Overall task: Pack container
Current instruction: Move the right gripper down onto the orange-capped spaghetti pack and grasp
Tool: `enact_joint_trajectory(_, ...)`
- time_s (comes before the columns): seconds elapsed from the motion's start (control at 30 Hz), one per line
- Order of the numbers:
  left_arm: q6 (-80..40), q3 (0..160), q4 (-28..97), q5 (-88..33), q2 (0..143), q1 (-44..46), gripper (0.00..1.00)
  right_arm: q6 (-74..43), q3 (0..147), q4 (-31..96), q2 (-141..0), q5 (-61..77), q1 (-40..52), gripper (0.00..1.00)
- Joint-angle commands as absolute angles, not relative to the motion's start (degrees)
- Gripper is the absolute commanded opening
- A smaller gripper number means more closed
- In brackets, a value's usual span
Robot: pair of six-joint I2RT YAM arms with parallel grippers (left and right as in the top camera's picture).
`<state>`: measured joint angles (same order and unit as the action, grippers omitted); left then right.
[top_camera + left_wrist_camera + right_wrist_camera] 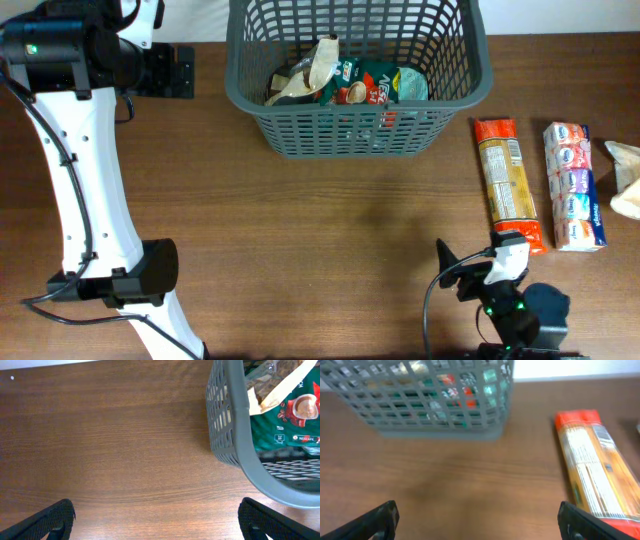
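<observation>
The container [455, 95] is a dark grey lattice basket at the back centre of the table. Inside lie a green coffee packet [375, 85] and a beige packet [308, 75]. My left gripper [186, 72] hovers open just left of the basket. In the left wrist view the left gripper [157, 521] has only bare wood between its fingers, and the container's rim [250, 455] curves past on the right. My right gripper [478, 262] is open near the front edge. The right wrist view shows the right gripper [480, 525] empty, facing the container [440, 430].
An orange spaghetti packet [508, 182] lies right of the basket, close to my right gripper, and shows as the spaghetti packet [592, 467] in the right wrist view. Beyond it are a white-and-blue multipack [574, 185] and a beige packet [625, 178] at the right edge.
</observation>
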<state>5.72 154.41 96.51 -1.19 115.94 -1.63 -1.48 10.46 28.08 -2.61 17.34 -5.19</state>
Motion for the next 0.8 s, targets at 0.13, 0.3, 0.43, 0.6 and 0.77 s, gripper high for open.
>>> enact_joint_trajectory(0.13,5.2,154.1,96.7,-0.6,114.5,-1.8,0.99,8.3,34.8,39.2,-23.0,7.8,-4.9,0.99)
enact_joint_trajectory(0.3,5.2,154.1,96.7,-0.6,114.5,-1.8,0.99,12.9,50.9,44.1,-39.0,6.7,-4.9,0.99)
enact_joint_trajectory(0.43,5.2,154.1,96.7,-0.6,114.5,-1.8,0.99,12.6,64.9,53.2,-49.1,12.3,-4.9,0.99)
enact_joint_trajectory(0.6,5.2,154.1,96.7,-0.6,114.5,-1.8,0.99,12.6,75.3,60.9,-56.4,11.7,-5.1,0.99)
enact_joint_trajectory(0.77,5.2,154.1,96.7,-0.6,114.5,-1.8,0.99,8.4,82.6,66.9,-65.4,11.1,-9.5,0.99)
